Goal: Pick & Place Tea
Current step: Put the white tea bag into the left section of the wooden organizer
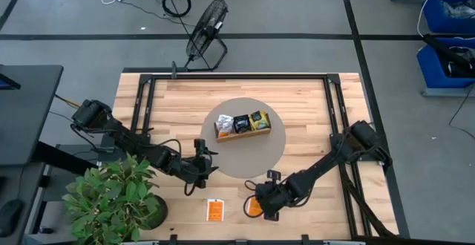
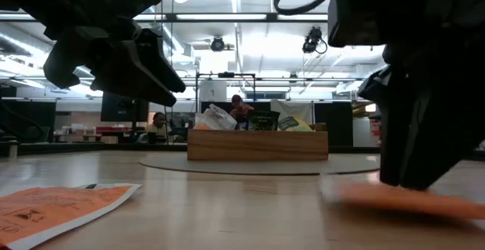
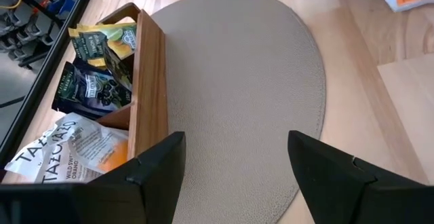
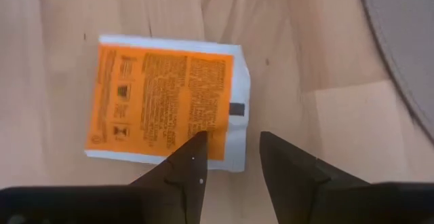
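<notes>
Two orange packets lie flat on the bare table, in front of the round mat point(image 1: 276, 145): one packet point(image 1: 215, 211) is left uncovered, the other packet point(image 4: 166, 102) is found just beside it, under the right gripper point(image 1: 261, 206). Three more packets, white point(image 3: 74, 146), dark point(image 3: 88, 88) and yellow-green point(image 3: 102, 41), are stood upright in the wooden tray point(image 1: 243, 133), which is set on the mat. The right gripper's jaws are held slightly parted over the orange packet's edge, and nothing is gripped. The left gripper point(image 1: 205, 159) is hung at the mat's left edge, pointed towards the tray, with jaws spread wide and empty.
</notes>
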